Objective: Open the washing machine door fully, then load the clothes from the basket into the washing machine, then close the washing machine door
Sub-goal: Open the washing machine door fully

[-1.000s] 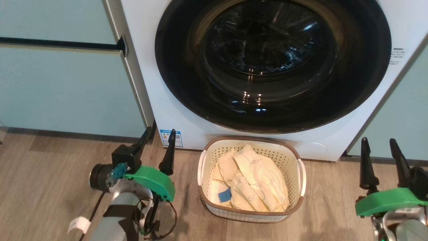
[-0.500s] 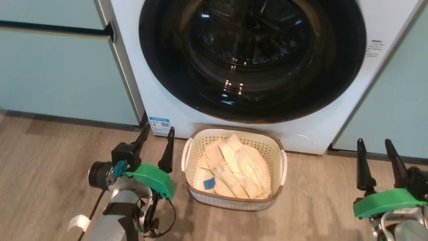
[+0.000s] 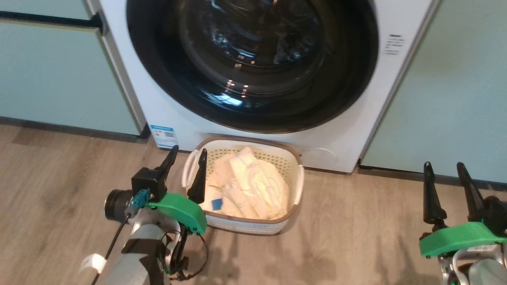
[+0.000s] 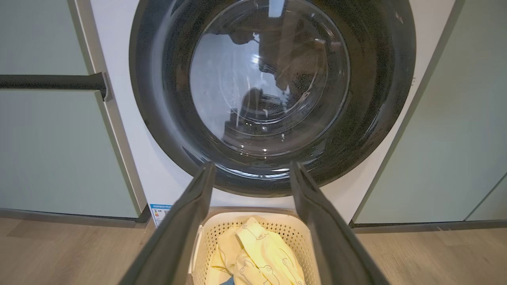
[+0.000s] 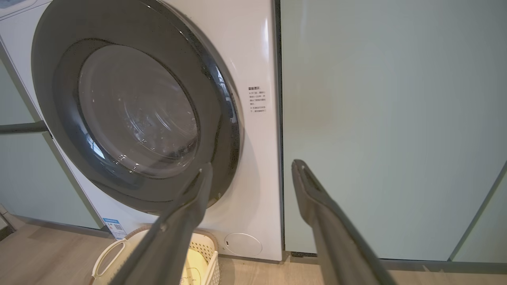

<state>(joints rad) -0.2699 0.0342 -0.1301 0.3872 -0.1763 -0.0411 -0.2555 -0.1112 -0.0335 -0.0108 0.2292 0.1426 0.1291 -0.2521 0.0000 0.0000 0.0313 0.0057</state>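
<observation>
The left claw (image 3: 188,151) stands with its two dark fingers (image 3: 198,178) spread apart and holds nothing. Its right finger crosses in front of the near left corner of the basket (image 3: 253,139), hiding part of the white handle. The basket sits on the wooden floor (image 3: 356,237) just ahead and to the right of this claw. In the left wrist view its lower half is cut off between the fingers. The pale yellow clothes (image 3: 253,186) lie heaped inside. A small blue patch shows near the finger, but the prints are too faint to read. Beyond the basket, the washing machine door (image 3: 348,79) lies closed against the white washing machine (image 3: 344,142). Its top is cut off and reflections hide the drum. The right claw (image 3: 443,165), fingers also apart and bare, stands well right of the basket, facing a teal cabinet door (image 3: 455,99).
</observation>
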